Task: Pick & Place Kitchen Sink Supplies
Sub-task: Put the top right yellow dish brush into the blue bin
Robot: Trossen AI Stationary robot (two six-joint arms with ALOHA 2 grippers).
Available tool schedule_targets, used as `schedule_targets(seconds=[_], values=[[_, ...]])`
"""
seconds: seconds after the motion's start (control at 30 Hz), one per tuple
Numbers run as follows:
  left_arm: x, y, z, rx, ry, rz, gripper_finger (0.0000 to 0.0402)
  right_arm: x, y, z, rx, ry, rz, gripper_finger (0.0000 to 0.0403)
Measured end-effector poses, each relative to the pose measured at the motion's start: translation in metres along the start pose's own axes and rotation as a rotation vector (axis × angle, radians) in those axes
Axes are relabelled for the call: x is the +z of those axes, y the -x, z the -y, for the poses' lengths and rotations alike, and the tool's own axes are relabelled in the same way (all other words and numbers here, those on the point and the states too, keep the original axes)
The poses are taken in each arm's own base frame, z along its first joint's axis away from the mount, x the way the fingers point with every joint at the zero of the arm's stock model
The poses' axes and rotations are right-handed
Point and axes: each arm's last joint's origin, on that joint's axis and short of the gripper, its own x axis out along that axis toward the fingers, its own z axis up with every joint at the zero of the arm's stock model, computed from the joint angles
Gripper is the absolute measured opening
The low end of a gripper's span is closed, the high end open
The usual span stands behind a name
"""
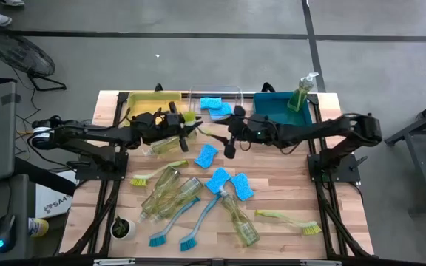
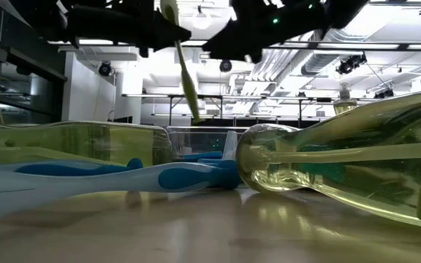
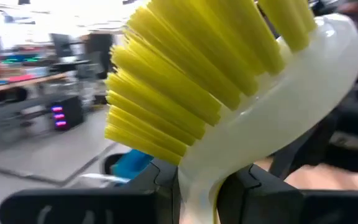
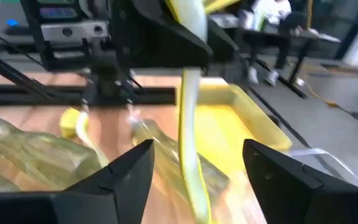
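While lifted above the table: both grippers meet at one brush
Left gripper (image 3: 197, 193): pinching yellow-green dish brush (image 3: 229, 93) below its head
Right gripper (image 4: 197, 177): fingers spread, handle hanging between them, untouched

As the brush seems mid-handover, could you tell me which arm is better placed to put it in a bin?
Left, probably: its hand is shut on the yellow-green brush beside the yellow bin; the right hand stands open around the handle.

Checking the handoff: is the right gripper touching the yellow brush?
Apart. The right wrist view shows the right gripper open, with gaps either side of the yellow brush handle hanging between its fingers; the left gripper clamps the brush.
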Motion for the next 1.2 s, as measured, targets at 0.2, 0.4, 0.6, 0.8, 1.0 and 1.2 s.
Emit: schedule_targets(seconds=[0.2, 0.4, 0.6, 0.8, 1.0, 1.2], values=[[0.007, 0.013, -0.009, 0.193, -0.134, -0.108, 0.0057, 0.004, 0.027, 0.004, 0.013, -0.041, -0.153, 0.0244], [0.03, 0.016, -0.016, 0.31, -0.299, -0.312, 0.0057, -0.005, 0.036, 0.001, 0.03, -0.067, -0.285, 0.0244], [0.049, 0.014, -0.042, 0.408, -0.332, -0.585, 0.0057, -0.013, 0.036, -0.011, 0.052, -0.047, -0.356, 0.0245], [0.051, 0.024, -0.091, 0.502, -0.209, -0.766, 0.0057, -0.013, 0.039, -0.023, 0.054, -0.033, -0.352, 0.0245], [0.039, 0.036, -0.131, 0.538, -0.082, -0.865, 0.0057, -0.012, 0.04, -0.029, 0.057, -0.022, -0.352, 0.0245], [0.025, 0.04, -0.152, 0.578, -0.037, -0.963, 0.0057, -0.013, 0.04, -0.029, 0.043, -0.018, -0.353, 0.0245]])
